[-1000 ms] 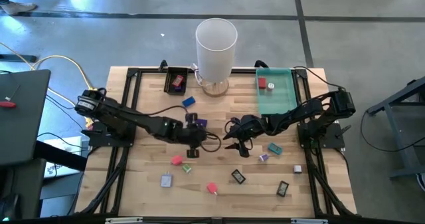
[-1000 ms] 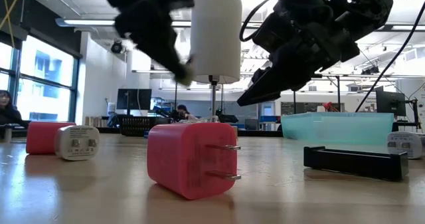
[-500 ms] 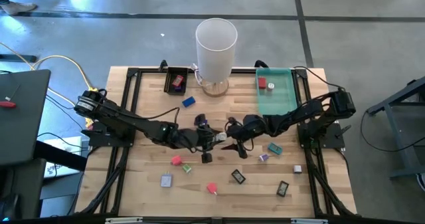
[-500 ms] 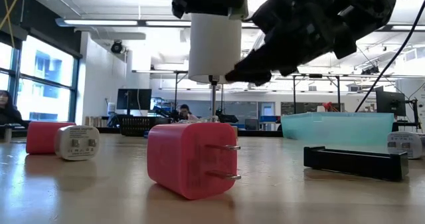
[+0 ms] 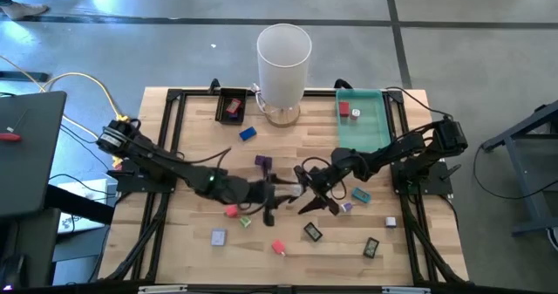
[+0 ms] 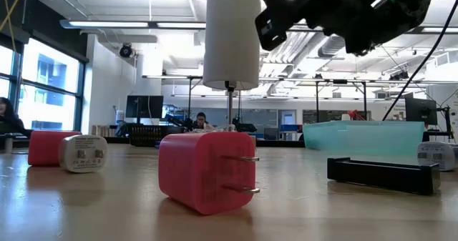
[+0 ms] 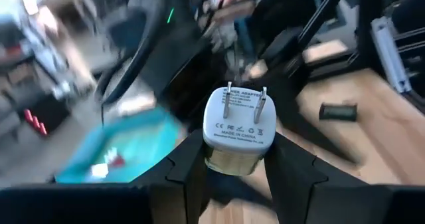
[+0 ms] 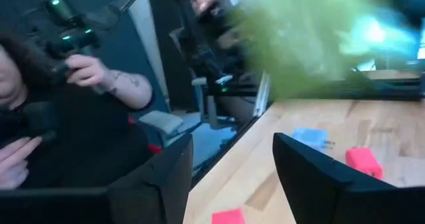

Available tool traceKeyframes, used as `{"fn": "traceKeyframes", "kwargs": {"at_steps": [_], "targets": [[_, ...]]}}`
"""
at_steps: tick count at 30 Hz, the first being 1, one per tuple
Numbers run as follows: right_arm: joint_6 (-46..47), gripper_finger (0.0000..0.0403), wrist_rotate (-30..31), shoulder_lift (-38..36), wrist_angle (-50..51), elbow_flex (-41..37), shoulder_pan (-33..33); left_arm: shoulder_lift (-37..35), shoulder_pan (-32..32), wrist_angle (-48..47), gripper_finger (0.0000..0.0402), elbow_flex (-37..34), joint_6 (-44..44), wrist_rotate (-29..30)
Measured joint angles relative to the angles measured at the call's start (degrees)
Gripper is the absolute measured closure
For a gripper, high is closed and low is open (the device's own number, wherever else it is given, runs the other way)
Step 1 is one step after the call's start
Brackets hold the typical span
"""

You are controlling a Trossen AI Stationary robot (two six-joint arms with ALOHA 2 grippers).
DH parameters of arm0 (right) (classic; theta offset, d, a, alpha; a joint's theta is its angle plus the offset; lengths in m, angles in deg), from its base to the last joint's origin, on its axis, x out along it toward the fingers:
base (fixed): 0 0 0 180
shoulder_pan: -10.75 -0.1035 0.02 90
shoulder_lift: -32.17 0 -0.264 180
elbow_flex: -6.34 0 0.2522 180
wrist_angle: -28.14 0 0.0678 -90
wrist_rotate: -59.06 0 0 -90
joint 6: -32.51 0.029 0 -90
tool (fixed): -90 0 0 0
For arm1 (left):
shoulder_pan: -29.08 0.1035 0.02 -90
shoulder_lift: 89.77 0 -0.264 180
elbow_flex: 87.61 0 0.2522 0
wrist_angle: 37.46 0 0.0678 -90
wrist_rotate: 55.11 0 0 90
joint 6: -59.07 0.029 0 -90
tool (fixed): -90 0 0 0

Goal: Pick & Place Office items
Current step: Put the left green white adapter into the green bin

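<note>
My left gripper (image 5: 288,189) hangs over the middle of the table, shut on a small white charger plug (image 7: 239,127). My right gripper (image 5: 316,198) is just to its right, also off the table, and stands open (image 8: 229,177) with nothing between its fingers. The other office items lie flat on the wood. They include a pink charger (image 5: 278,247) (image 6: 204,171), a red one (image 5: 231,211), a grey one (image 5: 218,237), black pieces (image 5: 312,232) (image 5: 370,248), a teal one (image 5: 360,194) and a blue one (image 5: 248,133). My left gripper pinches the white charger's body by two opposite sides (image 7: 211,151) between its two fingers (image 7: 189,171). The fingers lie about level, pointing toward the table's right. The face with the two prongs (image 7: 244,96) is turned toward the wrist camera. The charger is lifted clear of the table.
A tall white cylinder (image 5: 283,63) stands at the far middle. A small black tray (image 5: 221,105) is left of it and a teal tray (image 5: 375,124) right of it, each with items inside. A person shows beyond the table's left side (image 8: 80,98).
Both grippers have risen and tipped from pointing down to about level. My left gripper has carried the white charger toward the table's right. My right gripper has kept over the middle, its gap unchanged. In the low view only one now shows, at the picture's top right.
</note>
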Motion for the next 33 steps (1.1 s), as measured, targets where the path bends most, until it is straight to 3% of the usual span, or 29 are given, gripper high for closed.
{"fn": "traceKeyframes", "kwargs": {"at_steps": [4,10,15,25,33], "targets": [[2.87,0.0207,4.23,0.00,-3.58,0.00,0.10,0.00,-3.44,5.66,0.0282,0.00,7.73,1.62],[6.60,0.0207,0.57,0.00,-15.38,0.00,-0.33,0.00,-5.63,10.23,0.0282,0.00,12.91,2.94],[7.32,0.0207,1.17,0.00,-20.74,0.00,-1.38,0.00,-6.72,14.66,0.0282,0.00,17.29,3.49],[7.85,0.0207,10.04,0.00,-24.77,0.00,-2.57,0.00,-5.87,17.74,0.0282,0.00,18.20,0.95],[8.67,0.0207,8.78,0.00,-27.06,0.00,-3.15,0.00,-3.05,18.34,0.0282,0.00,16.79,-2.86]]}}
